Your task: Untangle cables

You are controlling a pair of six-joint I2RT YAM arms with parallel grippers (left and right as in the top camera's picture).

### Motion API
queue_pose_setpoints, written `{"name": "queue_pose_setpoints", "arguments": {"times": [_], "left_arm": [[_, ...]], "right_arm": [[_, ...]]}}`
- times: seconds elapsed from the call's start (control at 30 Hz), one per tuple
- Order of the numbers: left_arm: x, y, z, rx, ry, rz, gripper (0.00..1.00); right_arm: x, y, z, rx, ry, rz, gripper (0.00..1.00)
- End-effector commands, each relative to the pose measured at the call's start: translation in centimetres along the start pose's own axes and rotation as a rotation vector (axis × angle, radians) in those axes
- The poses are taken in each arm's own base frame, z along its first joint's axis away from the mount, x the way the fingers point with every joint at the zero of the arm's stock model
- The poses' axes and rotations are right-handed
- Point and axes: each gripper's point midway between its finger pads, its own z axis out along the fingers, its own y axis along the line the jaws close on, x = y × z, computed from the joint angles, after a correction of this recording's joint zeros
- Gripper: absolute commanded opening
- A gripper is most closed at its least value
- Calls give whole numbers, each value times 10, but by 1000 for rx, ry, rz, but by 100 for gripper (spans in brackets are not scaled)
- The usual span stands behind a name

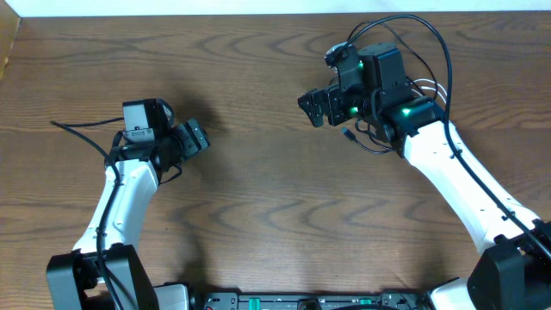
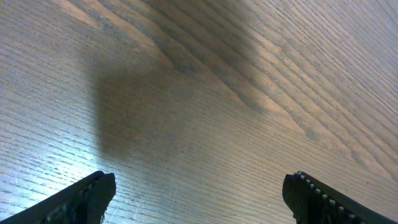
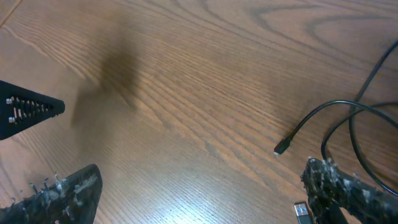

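We're keeping both sets of fingers wide open, gripping nothing: left gripper (image 1: 200,138) and right gripper (image 1: 310,109) are facing across open brown wooden table (image 1: 258,215). Thin black cord (image 3: 283,144) is lying looped under the right wrist, with the thin white cord (image 1: 424,85) just behind, toward the far edge.

Cables (image 1: 368,148) apparently beneath right arm (image 1: 448,164)

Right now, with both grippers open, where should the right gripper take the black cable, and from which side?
Probably the short straight stretch of the black cable just behind its small plug. That end lies flat and alone on the table, away from the loops to the right. Bring the right gripper down from above, jaws across the cord.
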Motion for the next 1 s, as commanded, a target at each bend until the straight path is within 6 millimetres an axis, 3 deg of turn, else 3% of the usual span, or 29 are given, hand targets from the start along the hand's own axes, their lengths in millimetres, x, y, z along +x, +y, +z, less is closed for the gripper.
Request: {"name": "queue_pose_setpoints", "arguments": {"times": [0.0, 0.6, 0.87, 0.97], "left_arm": [[0, 2, 2, -14, 5, 15, 91], [0, 2, 2, -14, 5, 15, 91], [0, 2, 2, -14, 5, 15, 92], [0, 2, 2, -14, 5, 15, 91]], "right_arm": [[1, 0, 2, -2, 7, 1, 99], [6, 8, 4, -14, 22, -8, 99], [-4, 17, -12, -23, -15, -24, 99], [-7, 26, -28, -31, -30, -33, 99]]}}
